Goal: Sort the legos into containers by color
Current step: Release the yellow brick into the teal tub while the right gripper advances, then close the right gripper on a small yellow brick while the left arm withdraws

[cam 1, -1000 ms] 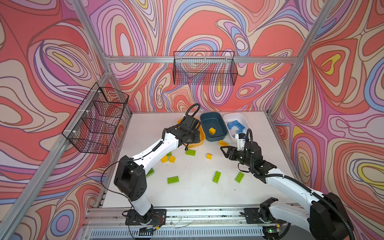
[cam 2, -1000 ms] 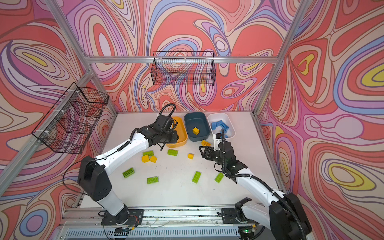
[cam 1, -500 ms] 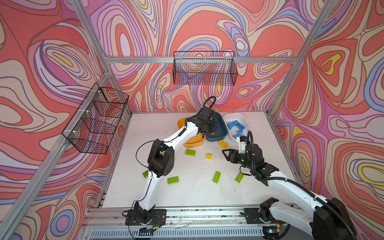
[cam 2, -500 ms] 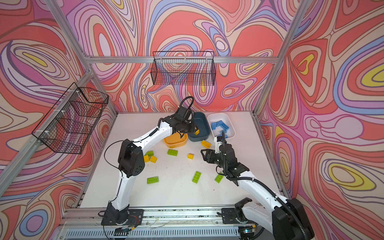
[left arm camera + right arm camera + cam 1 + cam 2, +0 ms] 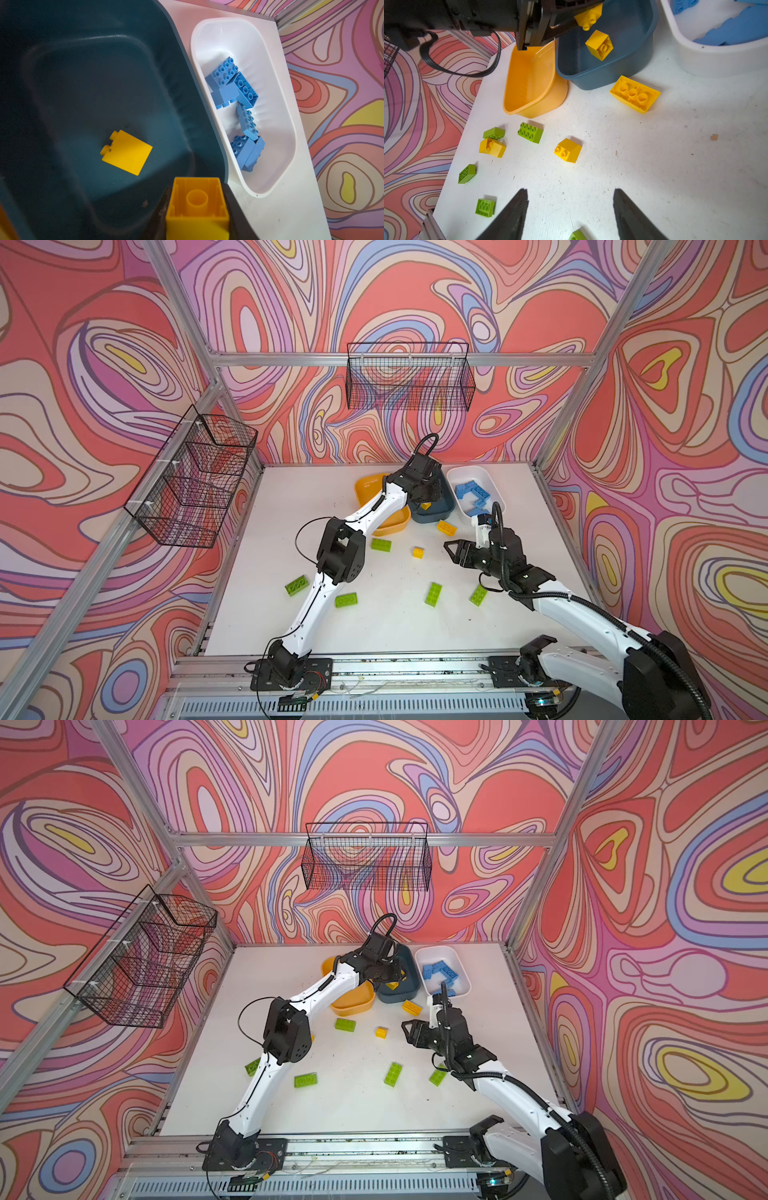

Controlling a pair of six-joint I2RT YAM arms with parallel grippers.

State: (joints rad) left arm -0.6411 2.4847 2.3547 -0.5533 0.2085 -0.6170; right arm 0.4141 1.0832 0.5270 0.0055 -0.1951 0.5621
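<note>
My left gripper (image 5: pixel 428 498) hangs over the dark blue bin (image 5: pixel 434 518), shut on a yellow brick (image 5: pixel 197 207) with its hollow underside toward the wrist camera. Another yellow brick (image 5: pixel 126 152) lies on that bin's floor. The white bin (image 5: pixel 496 489) beside it holds several blue bricks (image 5: pixel 230 83). An orange bin (image 5: pixel 368 489) stands on the other side, partly under my left arm. My right gripper (image 5: pixel 451 549) hovers open over bare table, nothing between its fingers (image 5: pixel 517 209). Loose yellow bricks (image 5: pixel 446 526) (image 5: pixel 418 552) and green bricks (image 5: pixel 381 544) (image 5: pixel 433 594) lie on the table.
More green bricks lie at the left (image 5: pixel 296 585), front (image 5: pixel 346 600) and beside my right arm (image 5: pixel 478 595). A yellow brick (image 5: pixel 492 147) sits against a green one (image 5: pixel 494 133). Wire baskets hang on the back wall (image 5: pixel 409 377) and left wall (image 5: pixel 195 481).
My left arm has swung from above the orange bin to above the dark blue bin, still gripping the yellow brick. My right gripper has drifted a little toward the front and right, still open.
</note>
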